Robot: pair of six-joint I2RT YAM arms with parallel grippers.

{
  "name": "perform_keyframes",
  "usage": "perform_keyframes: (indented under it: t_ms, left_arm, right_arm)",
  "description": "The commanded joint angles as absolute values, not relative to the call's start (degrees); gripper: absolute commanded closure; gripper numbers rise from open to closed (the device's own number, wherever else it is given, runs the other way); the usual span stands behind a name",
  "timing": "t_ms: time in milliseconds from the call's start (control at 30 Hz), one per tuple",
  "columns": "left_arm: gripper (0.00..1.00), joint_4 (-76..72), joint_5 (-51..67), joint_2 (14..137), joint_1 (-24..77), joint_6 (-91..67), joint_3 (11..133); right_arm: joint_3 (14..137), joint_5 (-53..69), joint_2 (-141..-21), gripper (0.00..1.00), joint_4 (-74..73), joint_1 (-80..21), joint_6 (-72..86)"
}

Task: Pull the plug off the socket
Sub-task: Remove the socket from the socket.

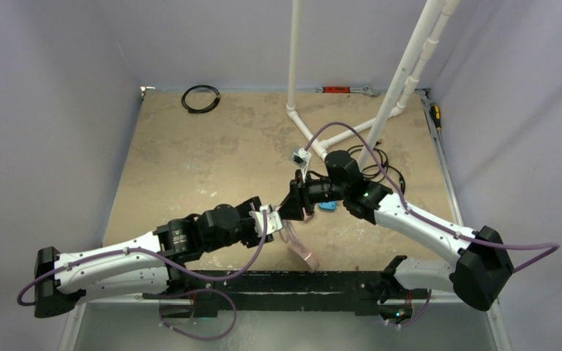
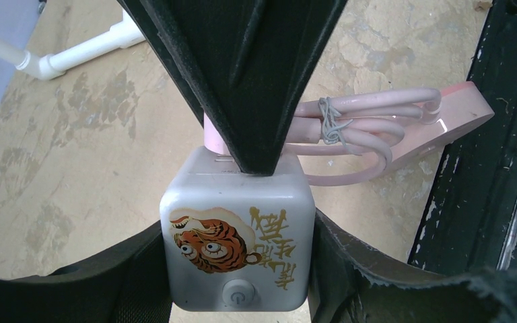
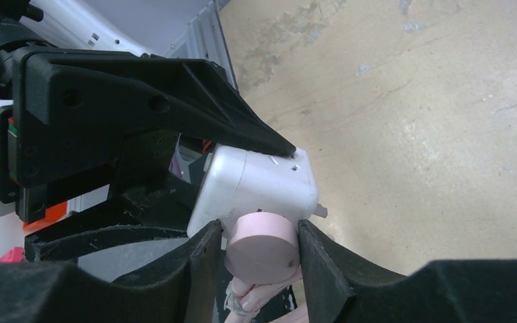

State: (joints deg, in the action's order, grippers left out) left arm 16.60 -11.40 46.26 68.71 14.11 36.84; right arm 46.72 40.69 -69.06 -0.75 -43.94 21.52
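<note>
The socket (image 2: 235, 235) is a white-grey cube with a tiger print and a power button. My left gripper (image 2: 235, 269) is shut on its two sides and holds it above the table (image 1: 190, 161). The cube also shows in the right wrist view (image 3: 256, 185). The pink plug (image 3: 264, 245) sits seated in one face of the cube and looks round from this side. My right gripper (image 3: 261, 250) is shut on it. Its coiled pink cable (image 2: 363, 128), bound with a twist tie, hangs to a flat pink end piece (image 2: 461, 118). The two grippers meet at mid-table (image 1: 285, 212).
A white pipe frame (image 1: 293, 66) stands at the back right with dark cables at its foot. A black cable ring (image 1: 200, 98) lies at the back left. A small blue object (image 1: 328, 206) lies under the right arm. A black rail (image 1: 285, 281) runs along the near edge.
</note>
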Motion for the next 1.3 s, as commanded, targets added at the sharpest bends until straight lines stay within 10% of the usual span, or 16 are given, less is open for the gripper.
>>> perform_keyframes:
  t_ms: [0, 167, 467, 867, 1267]
  left_arm:
    - [1.00, 11.4, -12.5, 44.8, 68.8, 14.2, 37.7]
    - [1.00, 12.2, -17.9, 45.3, 68.8, 13.4, 38.0]
    - [1.00, 14.5, -30.0, 46.8, 68.8, 11.5, 39.0]
    - [1.00, 13.8, -17.0, 48.1, 69.9, 14.1, 38.1]
    - [1.00, 15.1, -22.7, 53.1, 72.5, 14.7, 38.5]
  right_arm:
    - [49.0, 41.7, -69.4, 0.61, -4.2, -44.5, 19.4]
    - [49.8, 39.4, -70.8, 1.00, -10.5, -44.5, 18.1]
    - [51.2, 33.6, -71.3, 1.00, -20.6, -44.5, 18.3]
    - [55.9, 1.0, -61.6, 1.00, -31.0, -42.3, 14.8]
    - [60.4, 10.2, -59.9, 1.00, -31.9, -34.7, 11.4]
